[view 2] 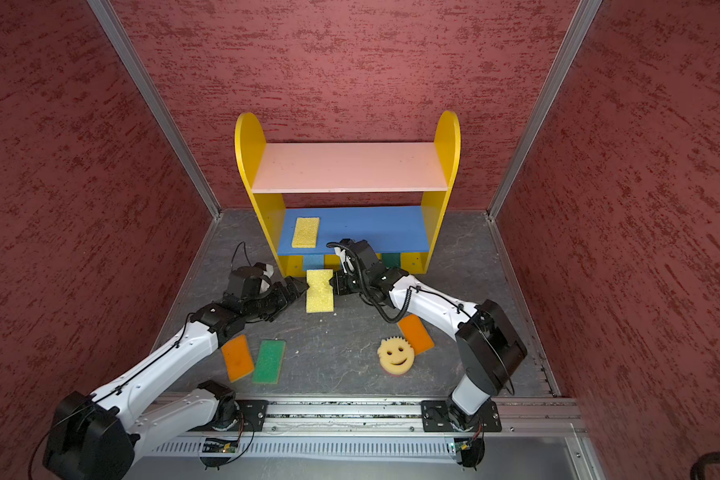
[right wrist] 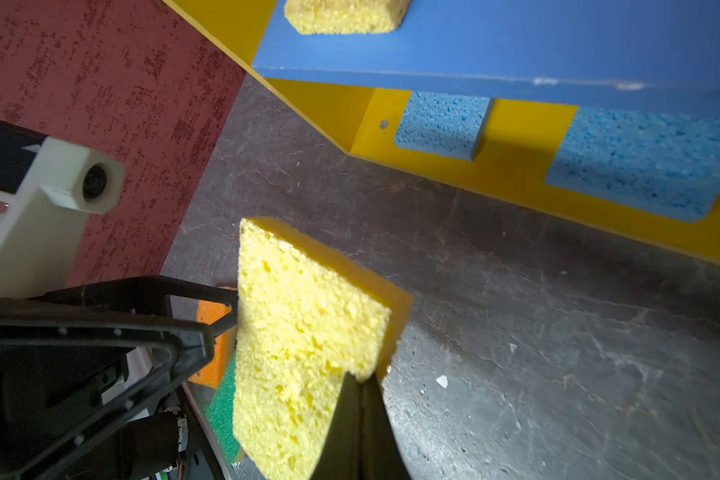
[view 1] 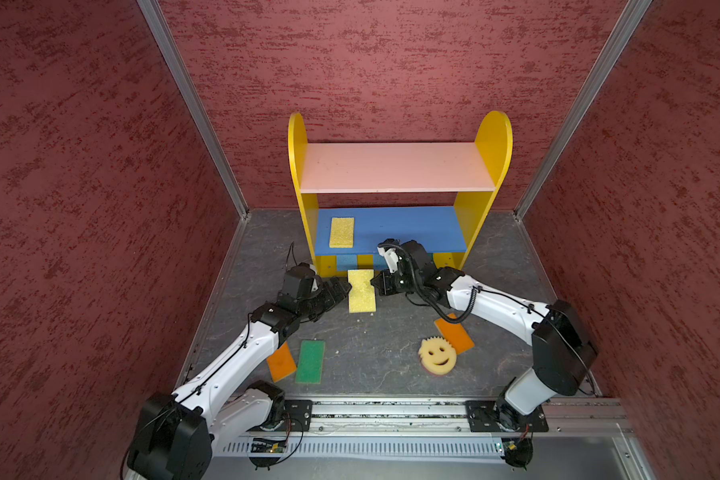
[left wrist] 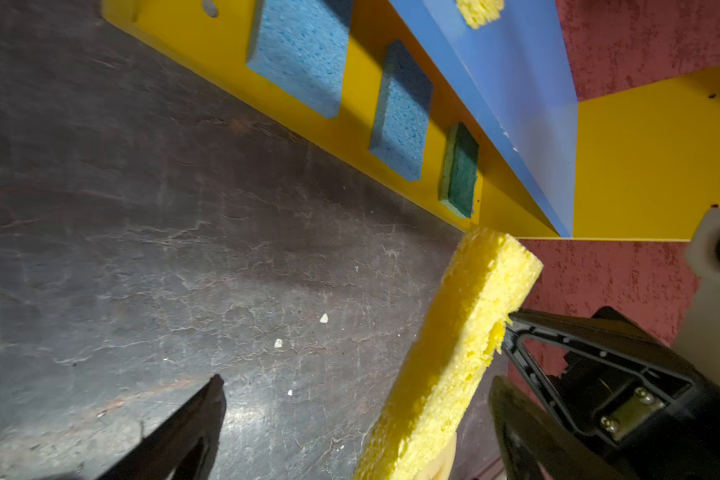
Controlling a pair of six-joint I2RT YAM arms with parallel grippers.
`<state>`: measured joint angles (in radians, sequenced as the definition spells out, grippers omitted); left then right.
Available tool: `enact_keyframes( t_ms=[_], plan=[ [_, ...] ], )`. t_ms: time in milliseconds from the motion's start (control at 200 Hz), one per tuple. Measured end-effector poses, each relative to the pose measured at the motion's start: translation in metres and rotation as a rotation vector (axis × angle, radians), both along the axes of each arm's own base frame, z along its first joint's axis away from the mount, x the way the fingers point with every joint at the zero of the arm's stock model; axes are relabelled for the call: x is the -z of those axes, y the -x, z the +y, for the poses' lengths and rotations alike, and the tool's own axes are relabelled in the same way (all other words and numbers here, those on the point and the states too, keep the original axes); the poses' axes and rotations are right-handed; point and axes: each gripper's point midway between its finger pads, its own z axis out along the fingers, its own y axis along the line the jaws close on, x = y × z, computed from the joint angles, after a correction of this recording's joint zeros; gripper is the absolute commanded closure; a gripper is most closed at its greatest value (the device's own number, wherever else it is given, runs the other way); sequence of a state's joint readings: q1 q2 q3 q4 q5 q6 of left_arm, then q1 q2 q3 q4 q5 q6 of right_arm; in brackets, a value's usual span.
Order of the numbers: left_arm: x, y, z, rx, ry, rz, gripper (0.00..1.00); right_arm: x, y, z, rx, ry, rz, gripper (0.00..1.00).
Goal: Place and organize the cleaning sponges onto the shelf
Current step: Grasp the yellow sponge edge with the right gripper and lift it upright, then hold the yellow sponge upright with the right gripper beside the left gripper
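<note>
A yellow sponge [view 1: 361,297] [view 2: 319,299] hangs just in front of the shelf [view 1: 395,166] [view 2: 350,166]. My right gripper [view 1: 376,286] [right wrist: 360,386] is shut on its right edge, which is squeezed thin. The left gripper [view 1: 341,291] [left wrist: 356,380] is open, and its fingers straddle the sponge's [left wrist: 454,353] left edge without pressing it. Another yellow sponge [view 1: 341,232] lies on the blue middle board. On the yellow base lie two blue sponges [left wrist: 300,54] [left wrist: 404,116] and a green one [left wrist: 460,170]. The pink top board is bare.
On the dark floor lie an orange sponge [view 1: 281,362] and a green sponge [view 1: 310,360] beside my left arm. The round smiley sponge [view 1: 437,354] and another orange one [view 1: 454,334] lie under my right arm. Red walls enclose three sides.
</note>
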<state>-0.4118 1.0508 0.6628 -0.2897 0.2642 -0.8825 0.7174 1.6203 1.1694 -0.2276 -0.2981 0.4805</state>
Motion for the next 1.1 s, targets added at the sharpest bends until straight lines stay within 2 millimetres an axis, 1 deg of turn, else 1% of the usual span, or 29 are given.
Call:
enact_keyframes(
  t_ms=[50, 110, 245, 291, 341, 366, 396, 501, 556, 601, 626, 671, 691, 736, 817, 912, 1012, 1097],
  plan=[
    [-0.005, -0.002, -0.008, 0.023, 0.012, -0.014, 0.03, -0.002, 0.0, -0.001, -0.002, -0.008, 0.002, 1.0],
    [-0.009, -0.003, -0.019, 0.053, 0.024, -0.028, 0.07, -0.003, 0.001, -0.003, -0.005, -0.014, 0.005, 1.0],
    [-0.018, -0.004, -0.039, 0.114, 0.045, -0.059, 0.35, -0.007, 0.002, -0.004, -0.015, -0.033, 0.015, 1.0],
    [-0.021, -0.006, -0.044, 0.122, 0.058, -0.06, 0.41, -0.009, 0.004, -0.004, -0.02, -0.041, 0.02, 1.0],
    [-0.023, -0.009, -0.048, 0.134, 0.061, -0.071, 0.45, -0.011, 0.005, -0.003, -0.023, -0.053, 0.023, 1.0],
    [-0.024, -0.01, -0.049, 0.133, 0.067, -0.071, 0.47, -0.013, 0.006, -0.003, -0.026, -0.059, 0.025, 1.0],
    [-0.024, -0.011, -0.05, 0.131, 0.071, -0.072, 0.52, -0.014, 0.006, -0.003, -0.028, -0.066, 0.027, 1.0],
    [-0.024, -0.011, -0.051, 0.134, 0.069, -0.072, 0.75, -0.019, 0.006, -0.002, -0.029, -0.091, 0.028, 1.0],
    [-0.026, -0.012, -0.052, 0.132, 0.077, -0.075, 0.83, -0.02, 0.006, -0.003, -0.027, -0.101, 0.033, 1.0],
    [-0.028, -0.012, -0.053, 0.139, 0.077, -0.083, 0.88, -0.019, 0.005, -0.004, -0.023, -0.107, 0.038, 1.0],
    [-0.03, -0.012, -0.054, 0.139, 0.08, -0.086, 0.9, -0.018, 0.006, -0.004, -0.022, -0.109, 0.042, 0.92],
    [-0.032, -0.012, -0.055, 0.146, 0.08, -0.093, 0.94, -0.016, 0.006, -0.005, -0.018, -0.114, 0.05, 0.74],
    [-0.032, -0.012, -0.055, 0.144, 0.081, -0.093, 0.95, -0.016, 0.006, -0.005, -0.016, -0.12, 0.057, 0.67],
    [-0.033, -0.013, -0.055, 0.146, 0.077, -0.099, 0.97, -0.015, 0.007, -0.006, -0.016, -0.13, 0.065, 0.59],
    [-0.037, -0.014, -0.055, 0.142, 0.077, -0.108, 0.97, -0.016, 0.009, -0.008, -0.019, -0.147, 0.071, 0.47],
    [-0.042, -0.016, -0.056, 0.141, 0.08, -0.121, 0.97, -0.019, 0.013, -0.012, -0.016, -0.183, 0.086, 0.39],
    [-0.046, -0.017, -0.054, 0.134, 0.082, -0.129, 0.97, -0.023, 0.017, -0.02, -0.006, -0.242, 0.095, 0.34],
    [-0.047, -0.018, -0.052, 0.128, 0.084, -0.134, 0.97, -0.022, 0.024, -0.022, -0.01, -0.303, 0.117, 0.31]
  ],
)
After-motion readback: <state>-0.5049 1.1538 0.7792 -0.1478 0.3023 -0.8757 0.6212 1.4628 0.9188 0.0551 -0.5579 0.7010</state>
